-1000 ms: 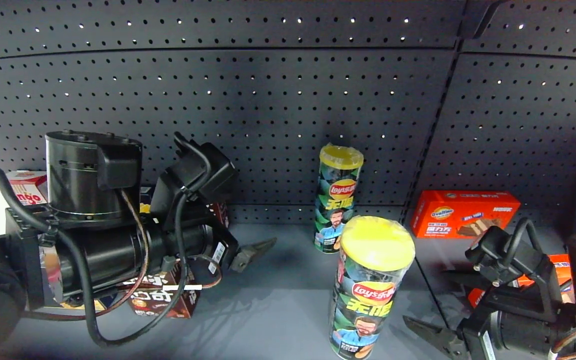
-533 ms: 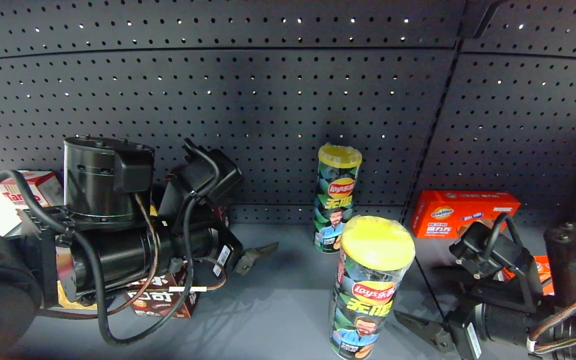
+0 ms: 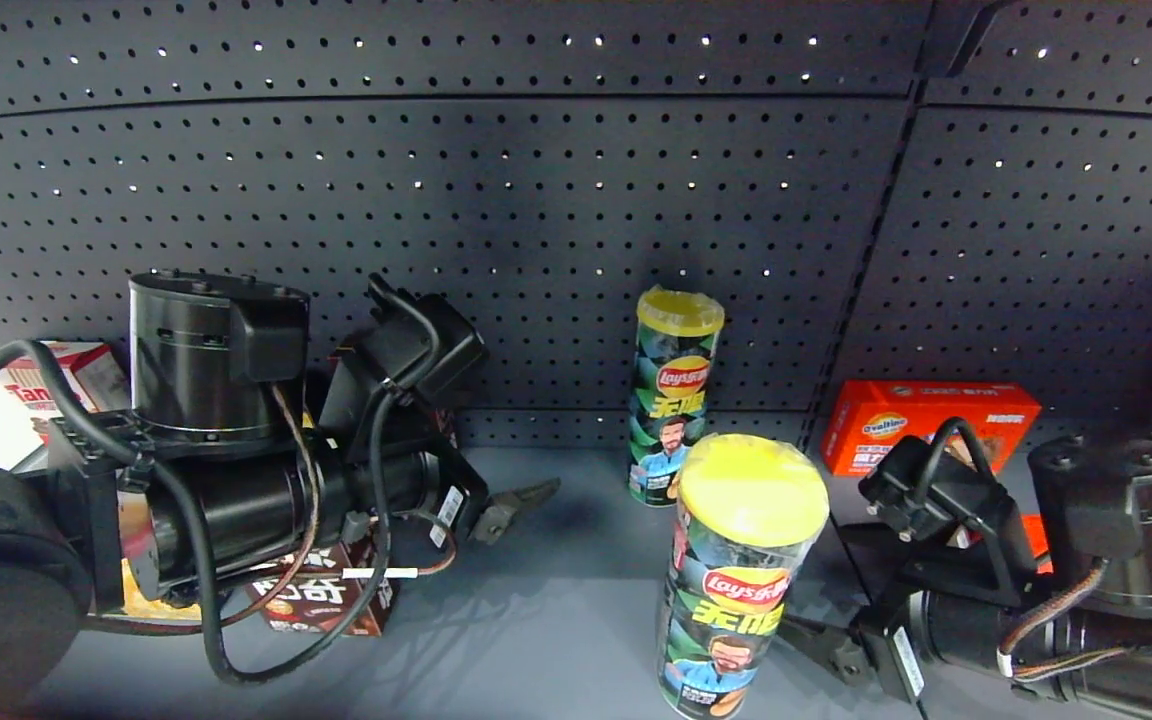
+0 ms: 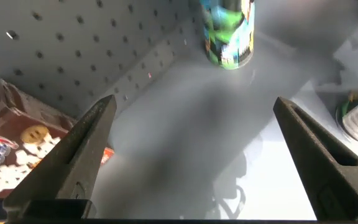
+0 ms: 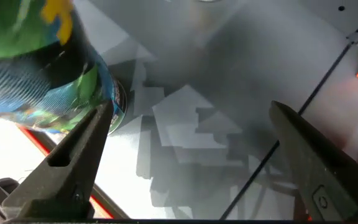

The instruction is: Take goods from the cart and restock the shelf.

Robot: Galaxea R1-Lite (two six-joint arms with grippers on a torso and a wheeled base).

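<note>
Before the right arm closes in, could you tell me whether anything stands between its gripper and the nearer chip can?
Nothing visible does: the open right gripper lies just beside the nearer chip can, one finger close to its base.

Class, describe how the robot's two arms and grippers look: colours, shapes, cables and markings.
Both the left arm and right arm are black, built of thick cylinders. Black cables loop round them, plus a brown braided cable on each. A white label sits near each wrist. The left gripper and right gripper have dark grey, tapering wedge fingers.
</note>
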